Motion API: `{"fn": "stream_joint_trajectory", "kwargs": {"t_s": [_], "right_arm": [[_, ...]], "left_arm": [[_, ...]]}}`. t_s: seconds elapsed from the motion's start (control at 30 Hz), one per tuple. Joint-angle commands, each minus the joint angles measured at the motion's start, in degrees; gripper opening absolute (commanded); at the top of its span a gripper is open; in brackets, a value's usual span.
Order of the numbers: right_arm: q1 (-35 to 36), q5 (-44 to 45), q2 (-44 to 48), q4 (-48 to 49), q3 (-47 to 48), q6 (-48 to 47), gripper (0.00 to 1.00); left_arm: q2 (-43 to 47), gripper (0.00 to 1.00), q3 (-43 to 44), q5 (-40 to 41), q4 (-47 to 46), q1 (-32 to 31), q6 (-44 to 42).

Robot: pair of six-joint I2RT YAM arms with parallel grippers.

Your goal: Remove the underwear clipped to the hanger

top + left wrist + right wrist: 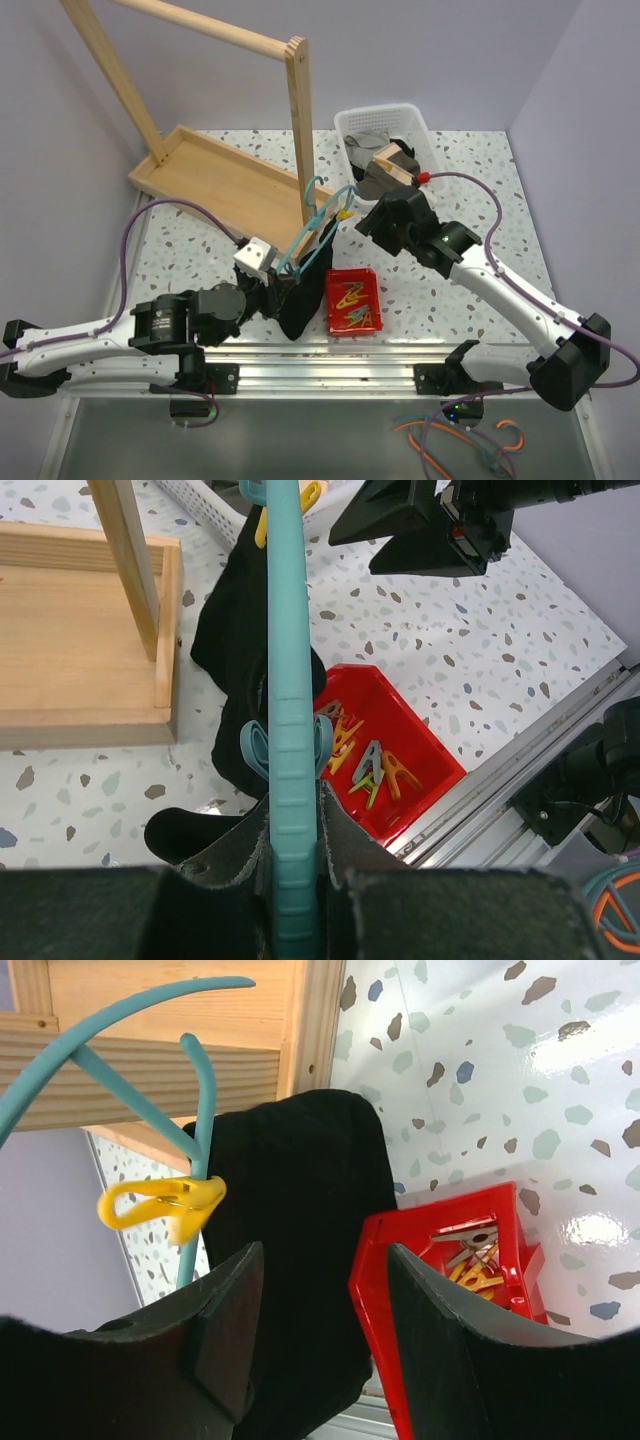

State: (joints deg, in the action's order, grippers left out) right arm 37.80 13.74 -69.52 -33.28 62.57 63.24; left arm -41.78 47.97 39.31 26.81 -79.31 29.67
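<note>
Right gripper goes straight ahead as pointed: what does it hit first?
Probably the underwear, dead ahead between the open jaws of the right gripper. The yellow clip and red tray sit off to either side. Depth is unclear.

Speckled white worktop point(470, 190), big wooden rack point(215, 175) standing at the back left, white basket point(425, 135) at the back right, small red tray point(352, 273) near the front, colored clips point(352, 305) inside it

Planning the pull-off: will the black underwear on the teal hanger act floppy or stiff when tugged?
Probably floppy: the underwear drapes in soft folds from the hanger. Likely light, so it should bunch when pinched. The yellow clip at its edge may resist first.
</note>
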Motion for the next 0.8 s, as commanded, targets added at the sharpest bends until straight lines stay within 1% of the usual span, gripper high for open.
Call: {"fn": "stream_joint_trajectory", "kwargs": {"t_s": [0.0, 0.2, 0.3, 0.33, 0.43, 0.47, 0.5, 0.77], "right_arm": [[-0.4, -0.5, 0.8, -0.4, 0.3, 1.2, 0.56], [-0.4, -4.5, 4.2, 7.2, -2.1, 0.6, 0.56], [-0.4, -7.7, 4.0, 10.4, -1.0, 0.0, 0.61], [-0.4, -7.8, 3.8, 10.8, -0.3, -0.4, 0.66], [-0.4, -8.0, 1.0, 9.8, 3.3, -2.8, 0.72], [-0.4, -8.1, 0.3, 9.0, 4.8, -3.5, 0.75], [-0.4, -8.0, -1.2, 8.6, 5.5, -3.6, 0.77], [-0.4, -5.9, -6.8, 4.9, 10.6, -3.3, 0.77]], "left_arm": [[1.1, 0.0, 0.1, 2.6, -1.4, -0.4, 2.0], [0.8, 0.0, -0.2, 2.4, -1.2, -0.4, 1.9], [0.2, 0.0, -0.7, 2.1, -1.2, -0.4, 1.8], [0.0, 0.0, -0.7, 2.1, -1.2, -0.4, 2.0], [-0.1, 0.0, -1.1, 1.8, -1.9, -0.4, 2.0], [-0.1, 0.0, -1.2, 1.6, -2.1, -0.4, 2.0], [-0.1, 0.0, -1.1, 1.6, -2.3, -0.4, 2.0], [-0.1, 0.0, -0.5, 1.8, -2.4, -0.4, 1.8]]}}
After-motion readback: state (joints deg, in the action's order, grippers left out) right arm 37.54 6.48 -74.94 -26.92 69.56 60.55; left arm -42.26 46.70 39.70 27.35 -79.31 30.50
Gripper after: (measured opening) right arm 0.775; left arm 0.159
